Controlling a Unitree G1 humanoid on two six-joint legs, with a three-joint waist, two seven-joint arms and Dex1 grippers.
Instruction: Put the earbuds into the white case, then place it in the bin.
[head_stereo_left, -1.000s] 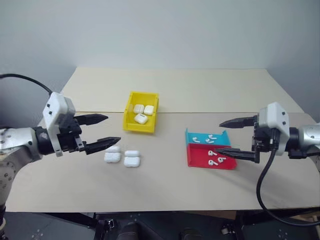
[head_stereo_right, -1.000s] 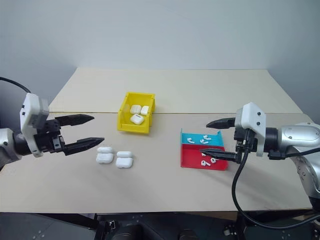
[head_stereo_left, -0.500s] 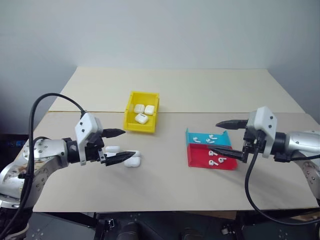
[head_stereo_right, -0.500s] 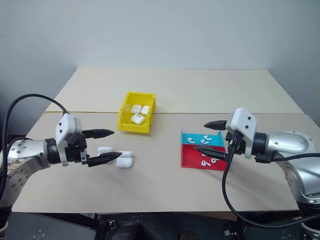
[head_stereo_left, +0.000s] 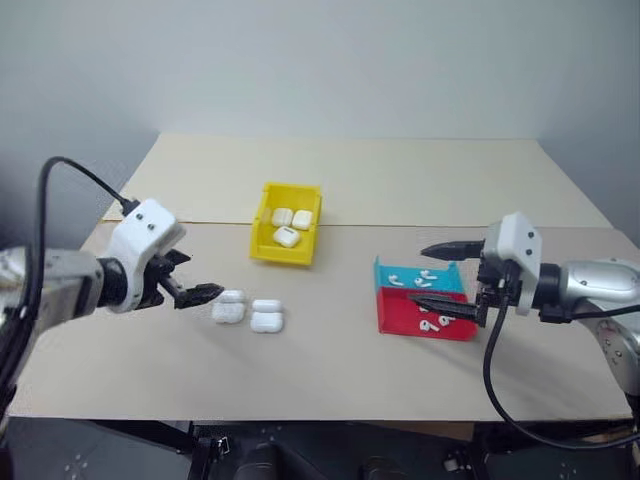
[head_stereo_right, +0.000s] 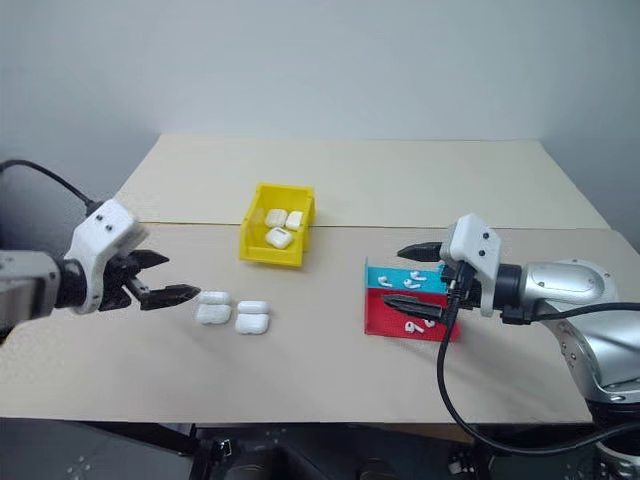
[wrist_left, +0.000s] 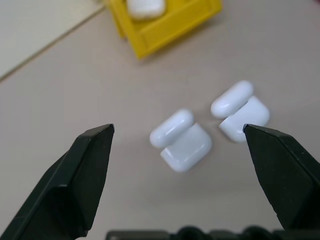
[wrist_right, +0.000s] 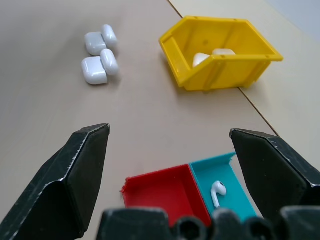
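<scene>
We are lining our left gripper (wrist_left: 177, 135), jaws spread, over the nearer open white case (wrist_left: 181, 140); right gripper (wrist_right: 170, 135) spread too.

The left gripper's (wrist_left: 177, 150) two black fingers (wrist_left: 85, 175) stood wide apart. Beyond them two open white cases (wrist_left: 181, 140), lids flipped back, lay side by side on the beige table (wrist_left: 75, 90), not touching. Farther off stood the yellow bin (wrist_left: 170, 25), three white cases (wrist_left: 145, 6) inside.
</scene>
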